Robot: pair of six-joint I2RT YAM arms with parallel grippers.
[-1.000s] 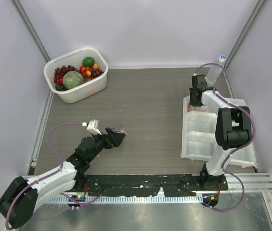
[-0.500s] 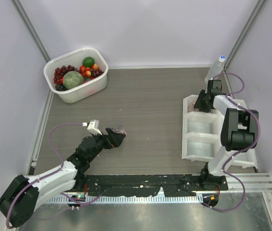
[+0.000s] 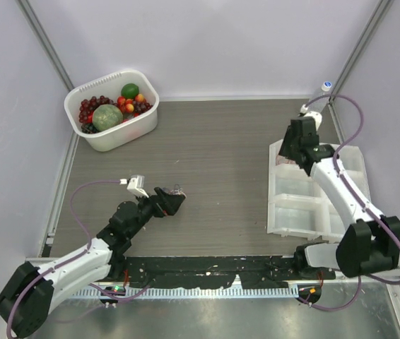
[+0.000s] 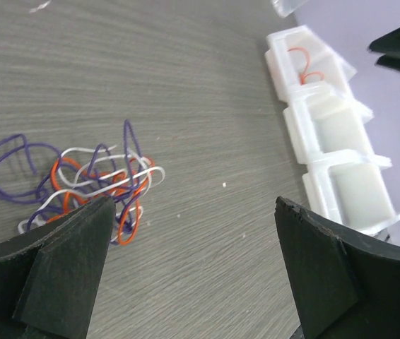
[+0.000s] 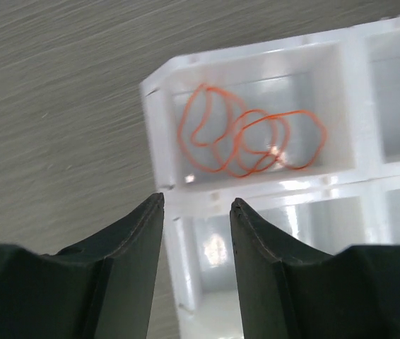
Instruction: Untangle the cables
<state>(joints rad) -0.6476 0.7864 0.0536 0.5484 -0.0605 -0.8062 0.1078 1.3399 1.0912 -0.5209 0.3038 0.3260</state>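
The cables are a small tangle (image 4: 80, 183) of thin purple, white and orange wires on the table, just ahead and left of my left gripper (image 4: 193, 205). That gripper is wide open and empty; its left fingertip (image 4: 94, 219) sits at the tangle's near edge. From above, the tangle (image 3: 179, 189) shows at the tip of the left gripper (image 3: 172, 200). One orange wire (image 5: 249, 134) lies coiled in the far-left compartment of the white tray (image 5: 256, 185). My right gripper (image 5: 197, 199) hovers over that tray corner, slightly open and empty; it also shows from above (image 3: 290, 155).
The white divided tray (image 3: 313, 212) lies at the right, also seen in the left wrist view (image 4: 327, 148). A white basket of fruit (image 3: 143, 120) stands at the back left. A bottle's cap (image 3: 326, 86) shows at the back right corner.
The right arm has swung its elbow outward and down to the right while its gripper stayed over the tray's far-left corner. The left arm and the tangle have not moved.
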